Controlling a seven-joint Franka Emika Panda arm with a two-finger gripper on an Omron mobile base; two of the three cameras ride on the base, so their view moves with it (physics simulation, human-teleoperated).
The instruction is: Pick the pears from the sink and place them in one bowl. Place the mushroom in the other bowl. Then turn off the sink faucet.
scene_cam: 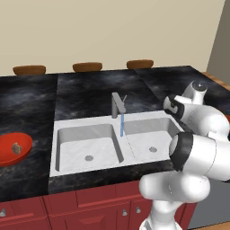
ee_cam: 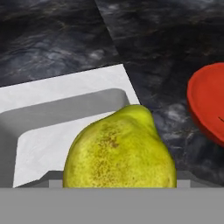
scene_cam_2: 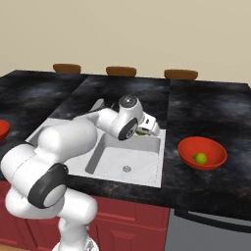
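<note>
Dark marbled surface point(scene_cam: 90, 94) runs below a beige wall, over red cabinets point(scene_cam: 90, 204), with the white double sink point(scene_cam: 76, 134) set into it. From the left, the faucet point(scene_cam: 117, 105) pours a thin blue stream into the sink, and a red bowl point(scene_cam: 9, 150) at the left edge holds the mushroom point(scene_cam: 16, 147). From the right, a second red bowl point(scene_cam_2: 202, 153) sits just beside the sink with one green fruit point(scene_cam_2: 199, 158) in it; the arm reaches over the right basin, and the claw point(scene_cam_2: 146, 128) grips a pear point(scene_cam_2: 142, 131), barely showing there. The hand view brings that pear point(ee_cam: 120, 153) close, above the basin corner, with the right bowl's rim point(ee_cam: 205, 103) alongside.
</note>
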